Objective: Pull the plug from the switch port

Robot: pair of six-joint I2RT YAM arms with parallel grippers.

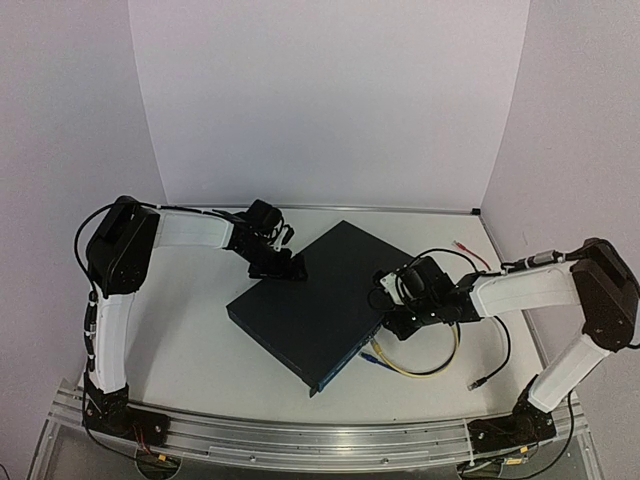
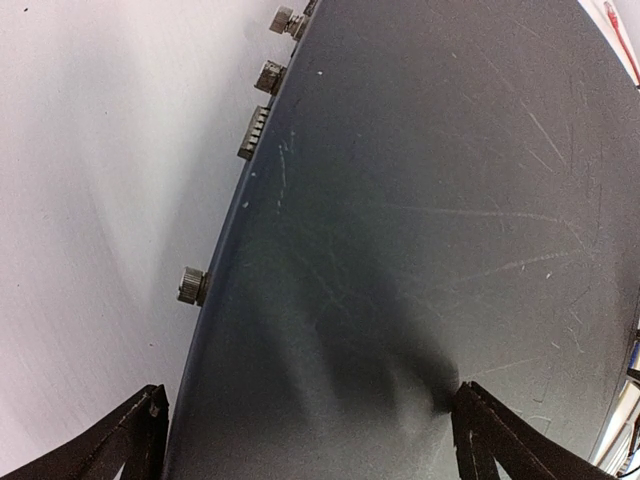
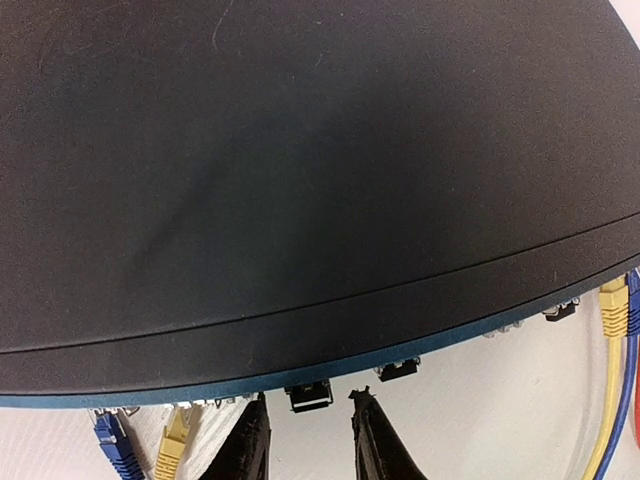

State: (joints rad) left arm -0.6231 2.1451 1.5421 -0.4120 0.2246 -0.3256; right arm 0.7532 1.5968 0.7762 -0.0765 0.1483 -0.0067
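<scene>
The switch (image 1: 318, 300), a flat dark navy box, lies slanted in the middle of the table. Its port face (image 3: 420, 345) runs along the bottom of the right wrist view. A small black plug (image 3: 308, 396) sticks out of that face. My right gripper (image 3: 308, 408) is closing, a fingertip on each side of the plug with a small gap on both sides. My left gripper (image 2: 310, 435) is wide open over the switch's top (image 2: 430, 200) near its back edge. One of its fingers (image 2: 140, 440) hangs past that edge, and nothing is held.
A second black plug (image 3: 397, 370) sits just right of the first. Yellow (image 3: 175, 432) and blue (image 3: 110, 440) plugs sit to the left, and their cables (image 1: 410, 365) loop on the table by the right arm. A red-tipped lead (image 1: 468, 250) and a black cable end (image 1: 480, 382) lie to the right.
</scene>
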